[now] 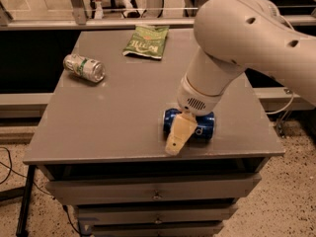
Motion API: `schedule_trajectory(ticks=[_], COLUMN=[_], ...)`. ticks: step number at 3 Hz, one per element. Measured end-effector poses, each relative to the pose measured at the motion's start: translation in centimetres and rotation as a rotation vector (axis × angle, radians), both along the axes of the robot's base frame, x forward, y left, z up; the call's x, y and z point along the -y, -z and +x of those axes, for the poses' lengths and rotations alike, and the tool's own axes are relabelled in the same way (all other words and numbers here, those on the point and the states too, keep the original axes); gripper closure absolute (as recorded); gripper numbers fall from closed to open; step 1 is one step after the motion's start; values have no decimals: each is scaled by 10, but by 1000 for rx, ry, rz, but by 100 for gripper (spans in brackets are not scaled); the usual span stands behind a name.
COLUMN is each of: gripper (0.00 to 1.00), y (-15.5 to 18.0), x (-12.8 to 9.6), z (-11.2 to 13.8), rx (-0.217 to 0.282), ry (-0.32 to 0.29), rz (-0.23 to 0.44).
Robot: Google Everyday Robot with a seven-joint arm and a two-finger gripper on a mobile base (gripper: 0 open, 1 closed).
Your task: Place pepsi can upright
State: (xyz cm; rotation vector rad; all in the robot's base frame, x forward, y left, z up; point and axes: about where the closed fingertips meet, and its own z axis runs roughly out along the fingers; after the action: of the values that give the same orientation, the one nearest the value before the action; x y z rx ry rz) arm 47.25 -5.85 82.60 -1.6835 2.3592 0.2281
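The pepsi can is dark blue and lies on its side near the front right edge of the grey table. My gripper hangs from the big white arm and comes down over the can's left half. Its beige tip sits in front of the can and reaches down to the table top near the front edge. The arm hides the top of the can and the far side of the gripper.
A silver-and-green can lies on its side at the table's back left. A green snack bag lies flat at the back middle. Drawers sit below the table's front edge. A railing runs behind the table.
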Motion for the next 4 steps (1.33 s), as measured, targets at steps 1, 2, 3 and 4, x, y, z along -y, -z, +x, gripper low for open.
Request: schedule_trajectory(ticks=[1, 2, 3, 4], gripper=[41, 64, 87, 100], y=[2, -7, -27, -62], x=[-6, -13, -13, -14], z=[3, 14, 38, 66], rx=[-4, 15, 54, 126], ry=[-1, -6, -1, -29], rz=[7, 39, 166, 398])
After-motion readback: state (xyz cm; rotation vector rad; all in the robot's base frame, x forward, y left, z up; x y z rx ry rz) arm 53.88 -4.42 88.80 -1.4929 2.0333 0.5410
